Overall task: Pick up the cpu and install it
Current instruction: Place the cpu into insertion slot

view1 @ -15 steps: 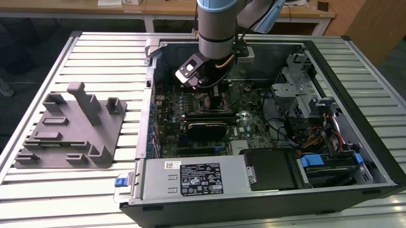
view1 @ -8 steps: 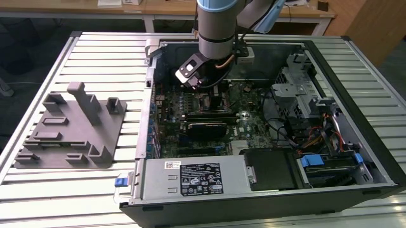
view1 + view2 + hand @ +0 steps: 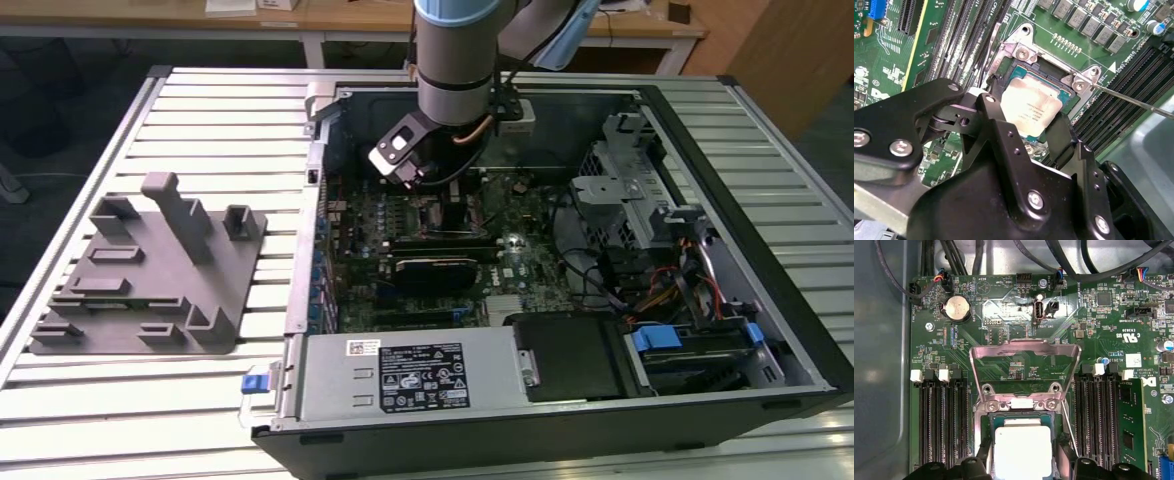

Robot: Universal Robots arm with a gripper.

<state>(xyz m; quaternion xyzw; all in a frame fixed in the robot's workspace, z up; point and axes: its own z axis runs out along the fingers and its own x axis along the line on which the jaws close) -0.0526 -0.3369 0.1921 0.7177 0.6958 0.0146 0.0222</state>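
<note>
One cpu [image 3: 1021, 452] sits at the socket [image 3: 983, 430] of the green motherboard [image 3: 1004, 305], with the gripper [image 3: 1026, 116] part open around it, its two fingers [image 3: 999, 130] beside opposite edges. One hinged metal frame [image 3: 1024, 352] stands open just beyond it, one thin lever rod [image 3: 1134, 102] runs beside it, and a bank of memory slots [image 3: 941, 425] lies on each side. The open computer case [image 3: 534, 430] lies on the slatted desk [image 3: 200, 120], with one grey tray [image 3: 147, 270] nearby.

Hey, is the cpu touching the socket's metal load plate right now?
Apart. In the first wrist view the load plate stands swung open, and its hinge bracket lies between it and the cpu.
</note>
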